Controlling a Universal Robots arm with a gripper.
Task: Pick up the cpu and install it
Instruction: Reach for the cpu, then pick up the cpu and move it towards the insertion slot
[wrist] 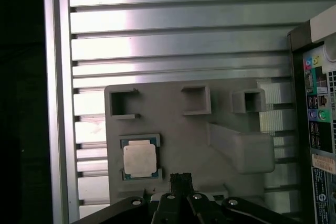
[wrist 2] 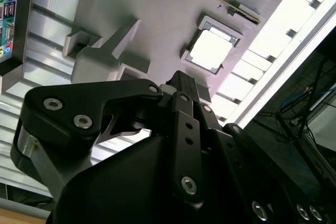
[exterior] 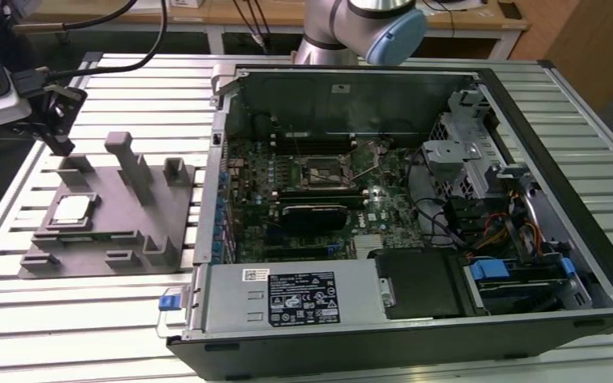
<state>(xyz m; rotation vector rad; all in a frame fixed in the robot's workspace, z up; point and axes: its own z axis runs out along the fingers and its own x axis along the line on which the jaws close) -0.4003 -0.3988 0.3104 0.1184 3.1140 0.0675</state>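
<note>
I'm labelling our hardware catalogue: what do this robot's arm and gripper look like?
The arm is a silver-grey tube with a round pale blue joint cap. The gripper is matte black, built of angular linkage plates fastened with silver screws. A black cable runs toward the wrist.

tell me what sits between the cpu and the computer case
In the exterior view, the cpu lies in a pocket of the gray fixture; that fixture's upright posts stand between it and the computer case.
</note>
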